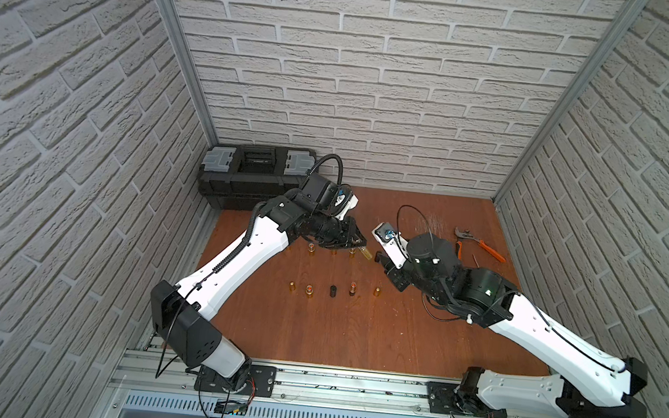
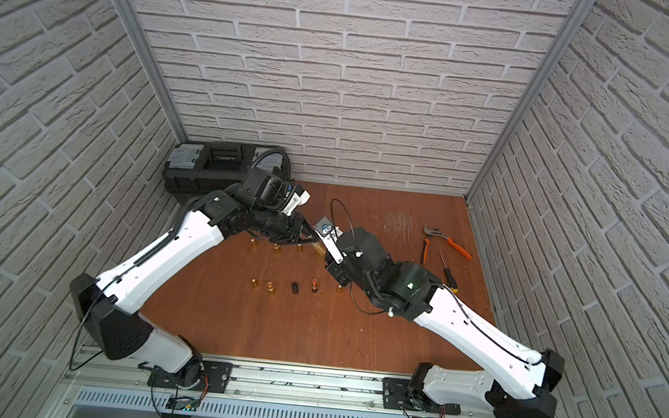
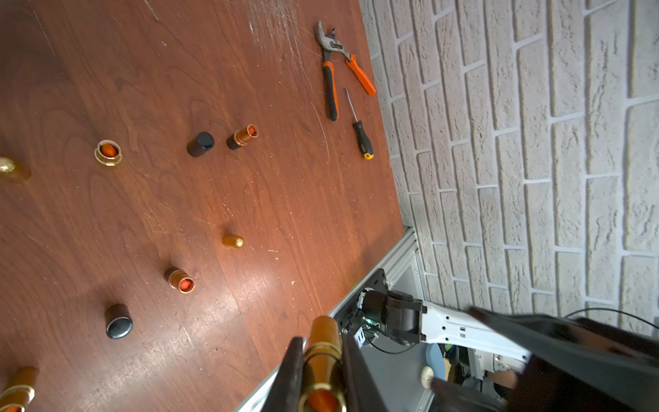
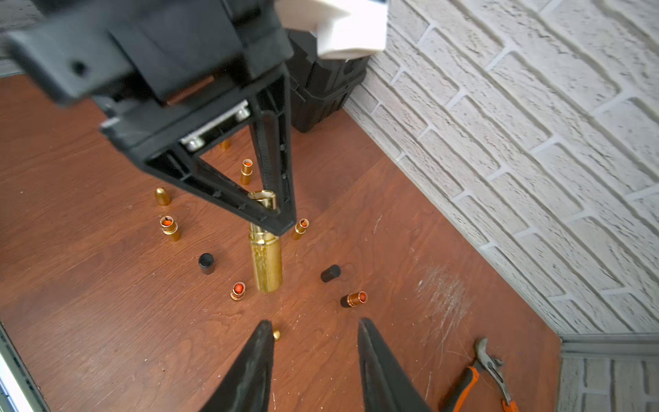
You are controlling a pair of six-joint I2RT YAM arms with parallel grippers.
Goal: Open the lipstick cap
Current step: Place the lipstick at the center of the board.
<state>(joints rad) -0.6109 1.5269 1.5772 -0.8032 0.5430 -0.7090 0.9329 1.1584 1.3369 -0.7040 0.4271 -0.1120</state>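
1. Right wrist view: the left pincer [image 4: 274, 221] was clamped tight on the gold lipstick [image 4: 265, 262], gripping its narrow part.
2. The lipstick's wider end stuck out past the fingertips, pointing at the right pincer [image 4: 317, 342].
3. The right pincer stood partly open and empty, just short of that end, not touching it.
4. Loose lipsticks [image 4: 170, 228] and caps [image 4: 206, 263] stood on the table [image 4: 107, 321] beneath both pincers.
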